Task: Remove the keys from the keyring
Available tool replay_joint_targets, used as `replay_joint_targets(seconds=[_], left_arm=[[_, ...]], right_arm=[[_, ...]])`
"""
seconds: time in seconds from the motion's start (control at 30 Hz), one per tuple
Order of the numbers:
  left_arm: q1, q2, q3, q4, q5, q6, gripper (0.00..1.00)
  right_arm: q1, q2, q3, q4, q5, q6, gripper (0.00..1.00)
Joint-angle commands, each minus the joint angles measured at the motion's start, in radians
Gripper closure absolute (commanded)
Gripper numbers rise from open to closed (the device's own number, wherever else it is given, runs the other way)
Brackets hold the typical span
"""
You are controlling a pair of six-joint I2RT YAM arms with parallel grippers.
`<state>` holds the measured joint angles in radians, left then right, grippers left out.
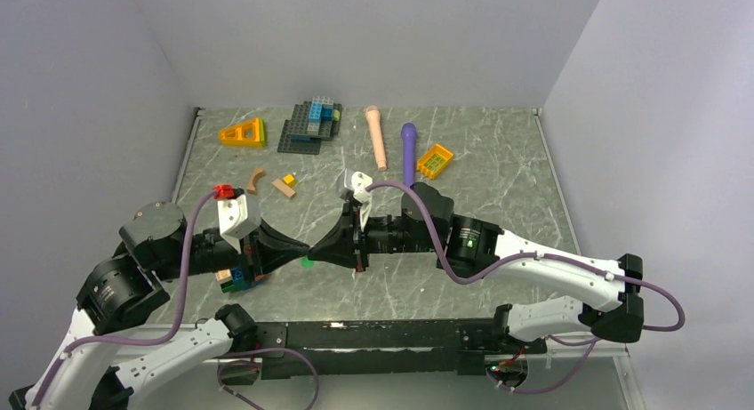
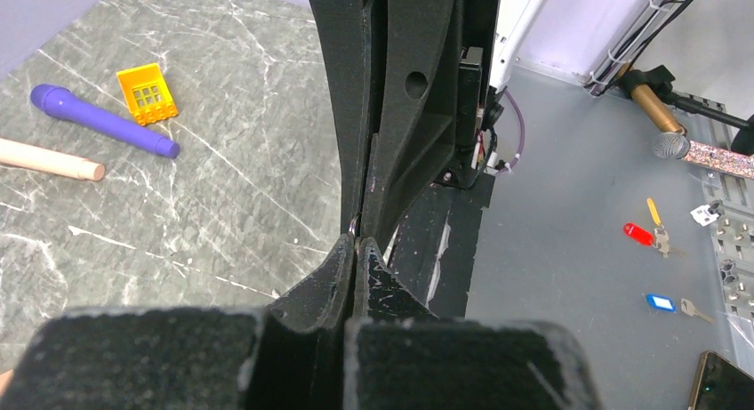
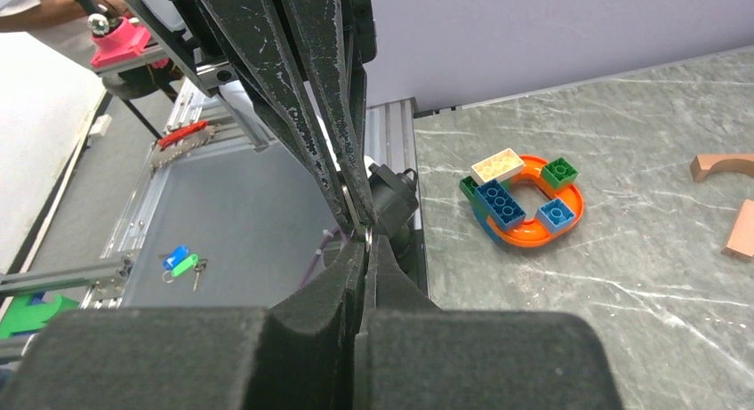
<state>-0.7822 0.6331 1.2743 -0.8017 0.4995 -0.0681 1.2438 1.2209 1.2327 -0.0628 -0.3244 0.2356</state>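
My two grippers meet tip to tip above the marble table (image 1: 498, 170), left of its middle. The left gripper (image 1: 304, 249) (image 2: 356, 243) is shut, with a thin glint of the metal keyring (image 2: 354, 223) at its tips. The right gripper (image 1: 316, 249) (image 3: 365, 243) is shut too, and the keyring (image 3: 366, 235) shows as a small silver loop pinched at its tips. The ring is held between both of them. A small green thing (image 1: 307, 262) shows just under the tips; I cannot tell whether it is a key tag. The keys themselves are hidden behind the fingers.
Toys lie along the far side: an orange wedge (image 1: 243, 133), a grey plate with blue bricks (image 1: 311, 124), a peach microphone (image 1: 377, 136), a purple microphone (image 1: 408, 150), a yellow piece (image 1: 435, 160), wooden bits (image 1: 284, 187). An orange ring with bricks (image 3: 526, 205) lies under the left arm.
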Motion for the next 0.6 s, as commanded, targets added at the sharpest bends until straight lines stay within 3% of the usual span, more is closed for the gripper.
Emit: replay_joint_targets(seconds=[0.0, 0.57], left_arm=[[0.001, 0.011, -0.038, 0.079, 0.049, -0.038, 1.00], [0.001, 0.010, -0.205, 0.389, 0.046, -0.212, 1.00]], right_arm=[[-0.003, -0.044, -0.027, 0.140, -0.011, -0.001, 1.00], [-0.003, -0.116, -0.181, 0.345, 0.014, 0.069, 1.00]])
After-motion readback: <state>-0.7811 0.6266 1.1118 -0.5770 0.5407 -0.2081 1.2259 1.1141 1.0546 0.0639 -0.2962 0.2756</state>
